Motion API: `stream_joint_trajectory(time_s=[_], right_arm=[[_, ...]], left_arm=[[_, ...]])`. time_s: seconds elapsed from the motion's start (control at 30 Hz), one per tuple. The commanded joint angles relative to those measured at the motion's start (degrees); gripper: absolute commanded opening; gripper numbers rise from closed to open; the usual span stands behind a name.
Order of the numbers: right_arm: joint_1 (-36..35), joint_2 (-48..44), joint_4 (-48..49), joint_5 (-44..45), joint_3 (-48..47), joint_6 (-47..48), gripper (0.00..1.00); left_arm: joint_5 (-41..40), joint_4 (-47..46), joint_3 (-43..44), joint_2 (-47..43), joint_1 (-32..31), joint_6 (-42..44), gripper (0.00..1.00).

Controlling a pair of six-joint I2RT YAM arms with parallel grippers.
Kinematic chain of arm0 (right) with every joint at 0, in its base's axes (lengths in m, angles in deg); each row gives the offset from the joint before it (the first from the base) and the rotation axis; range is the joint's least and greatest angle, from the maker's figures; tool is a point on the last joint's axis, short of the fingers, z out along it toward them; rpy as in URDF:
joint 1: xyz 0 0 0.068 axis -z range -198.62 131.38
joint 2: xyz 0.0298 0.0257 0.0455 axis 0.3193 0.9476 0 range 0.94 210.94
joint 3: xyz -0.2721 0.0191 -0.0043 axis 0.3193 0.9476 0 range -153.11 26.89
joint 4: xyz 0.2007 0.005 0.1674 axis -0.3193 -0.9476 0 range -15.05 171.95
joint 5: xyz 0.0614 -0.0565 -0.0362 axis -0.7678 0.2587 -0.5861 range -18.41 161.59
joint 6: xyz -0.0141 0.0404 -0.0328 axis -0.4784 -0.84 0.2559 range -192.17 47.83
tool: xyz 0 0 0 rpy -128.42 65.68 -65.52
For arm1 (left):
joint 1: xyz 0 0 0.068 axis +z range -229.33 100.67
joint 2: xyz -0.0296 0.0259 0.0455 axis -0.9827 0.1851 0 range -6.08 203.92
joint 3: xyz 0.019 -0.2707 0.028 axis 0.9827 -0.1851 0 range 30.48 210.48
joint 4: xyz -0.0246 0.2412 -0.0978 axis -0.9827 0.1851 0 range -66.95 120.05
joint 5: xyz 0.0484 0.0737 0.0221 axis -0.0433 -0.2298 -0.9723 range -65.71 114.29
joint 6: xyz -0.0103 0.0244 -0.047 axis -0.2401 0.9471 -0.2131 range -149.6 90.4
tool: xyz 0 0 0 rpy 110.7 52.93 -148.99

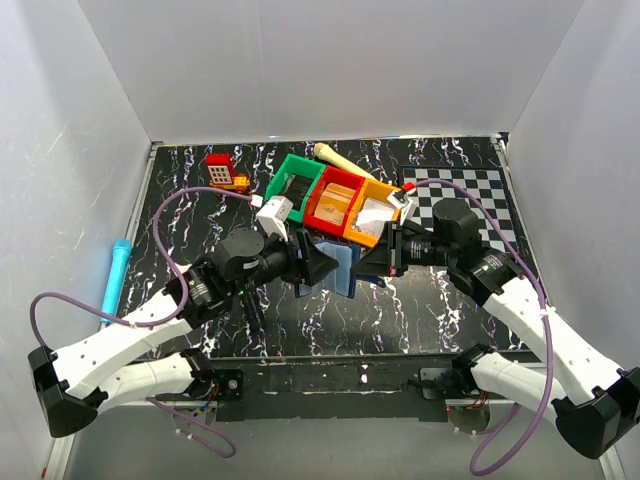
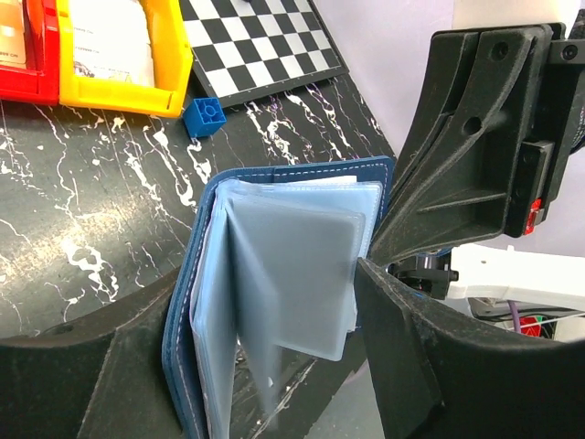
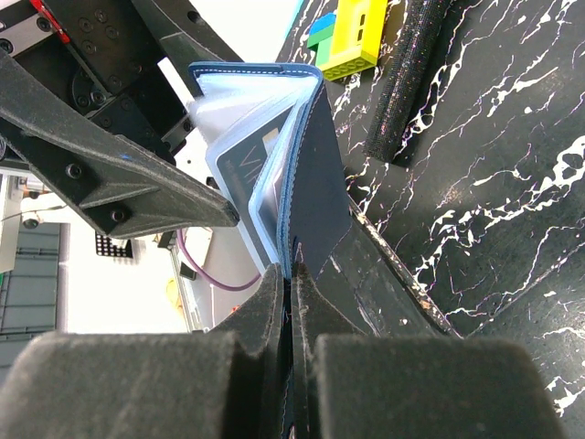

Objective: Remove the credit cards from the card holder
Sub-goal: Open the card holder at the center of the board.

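Card holder [image 3: 315, 183] is standing open on edge over the marbled table [image 1: 420, 310], mid-workspace, near the yellow bin [image 2: 174, 64]. Right gripper [image 3: 291, 283] is pinching the navy cover's edge, jaws fully closed on it. Left gripper [image 2: 265, 302] is gaping partway, its fingers [image 2: 402, 311] straddling the fanned clear sleeves; contact unclear.

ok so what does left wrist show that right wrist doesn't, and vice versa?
Left wrist only: red bin, yellow bin, checkerboard, small blue block. Right wrist only: a yellow-green-blue brick stack. Both: the card holder, open, its clear sleeves showing, between the two arms.
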Motion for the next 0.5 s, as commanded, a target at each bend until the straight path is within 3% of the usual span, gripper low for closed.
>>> stream_joint_trajectory(time_s=[0.0,0.33,0.47], right_arm=[[0.2,-0.5,3.4,-1.3,-1.2,-0.3,0.01],[0.1,-0.4,5.0,-1.8,-0.3,-1.1,0.01],[0.1,-0.4,6.4,-2.1,0.5,-1.4,0.01]], left_arm=[[-2.3,1.2,0.7,-2.2,0.1,1.0,0.63],[-2.5,2.1,1.0,-3.0,0.1,1.8,0.63],[-1.8,2.1,1.6,-2.6,0.1,2.2,0.54]])
